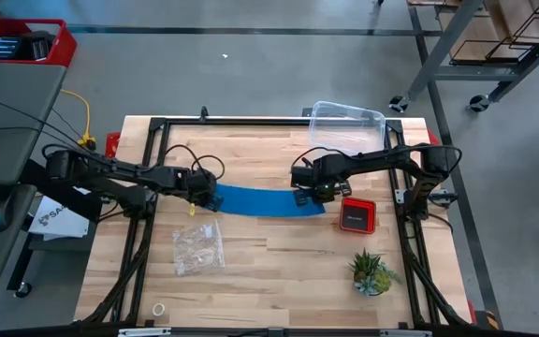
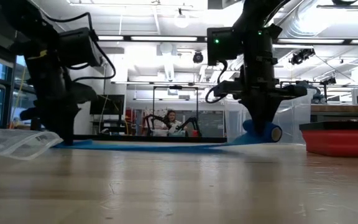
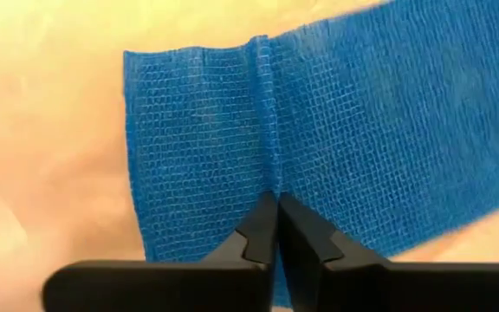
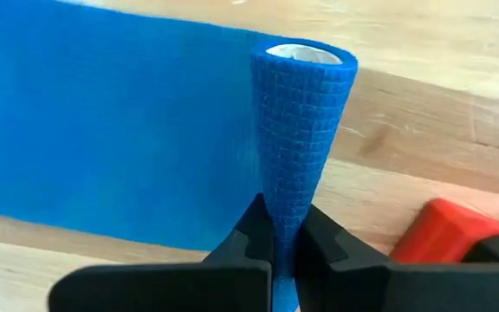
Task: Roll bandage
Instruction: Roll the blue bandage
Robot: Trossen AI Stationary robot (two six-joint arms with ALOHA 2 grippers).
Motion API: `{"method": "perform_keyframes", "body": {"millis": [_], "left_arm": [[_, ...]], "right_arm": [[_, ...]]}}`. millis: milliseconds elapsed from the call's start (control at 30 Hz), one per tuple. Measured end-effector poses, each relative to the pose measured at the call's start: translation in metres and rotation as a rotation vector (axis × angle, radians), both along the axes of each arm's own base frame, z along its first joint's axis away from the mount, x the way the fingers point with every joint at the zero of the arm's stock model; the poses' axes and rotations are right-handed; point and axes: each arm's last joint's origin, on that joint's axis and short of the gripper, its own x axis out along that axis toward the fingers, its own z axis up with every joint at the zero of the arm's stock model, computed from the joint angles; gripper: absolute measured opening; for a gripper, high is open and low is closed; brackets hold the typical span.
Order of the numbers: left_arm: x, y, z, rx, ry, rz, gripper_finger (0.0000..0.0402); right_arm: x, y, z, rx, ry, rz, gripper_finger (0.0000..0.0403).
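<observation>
The bright blue bandage (image 1: pixel 265 202) lies as a long strip across the middle of the wooden table (image 1: pixel 279 271). Its right end is wound into a small roll (image 4: pixel 303 113) with a pale core. My left gripper (image 1: pixel 204 198) is shut on the strip close to its free left end (image 3: pixel 171 147). My right gripper (image 1: pixel 309 195) is shut on the roll. In the low view the roll (image 2: pixel 267 132) sits under the right arm, and the strip (image 2: pixel 148 145) runs flat to the left arm. My left gripper (image 3: pixel 277 198) pinches a raised crease of the cloth (image 3: pixel 268 165) between its two fingertips, a little in from the strip's free end. The fingers come steeply from above. The crease runs across the strip's width; the cloth around it lies flat on the table. My right gripper (image 4: pixel 282 208) pinches one end of the roll (image 4: pixel 284 195) between its two fingers, from above, pointing down. The roll is squeezed narrow at the fingers and flares wider toward its open far end (image 4: pixel 303 54). The unrolled strip (image 4: pixel 102 130) runs off it along the table.
A clear plastic box (image 1: pixel 346 125) stands at the far edge behind the right arm. A red-and-black square device (image 1: pixel 356 214) lies just right of the roll. A crinkled clear bag (image 1: pixel 197 249), a small potted plant (image 1: pixel 372 271) and a tape ring (image 1: pixel 159 309) lie nearer the front.
</observation>
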Motion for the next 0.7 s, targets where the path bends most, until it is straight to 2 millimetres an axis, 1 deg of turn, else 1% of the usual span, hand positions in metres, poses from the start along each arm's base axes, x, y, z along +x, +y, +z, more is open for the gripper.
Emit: {"method": "perform_keyframes", "body": {"millis": [100, 467, 567, 700], "left_arm": [[-0.0009, -0.0032, 0.0039, -0.033, -0.036, 0.040, 0.0006], [-0.0036, -0.0049, 0.0087, -0.050, -0.061, 0.043, 0.0011], [-0.0037, -0.0049, 0.0087, -0.048, -0.060, 0.043, 0.0011], [-0.0033, -0.0047, 0.0089, -0.043, -0.064, 0.045, 0.0011]], "right_arm": [[0.0002, -0.0002, 0.0000, -0.002, -0.002, 0.000, 0.0003], [0.0010, -0.0003, 0.0002, -0.003, -0.011, -0.001, 0.0006], [0.0010, 0.0005, 0.0003, 0.023, -0.015, 0.018, 0.0020], [0.0006, 0.0008, 0.0004, 0.031, -0.012, 0.015, 0.0054]]}}
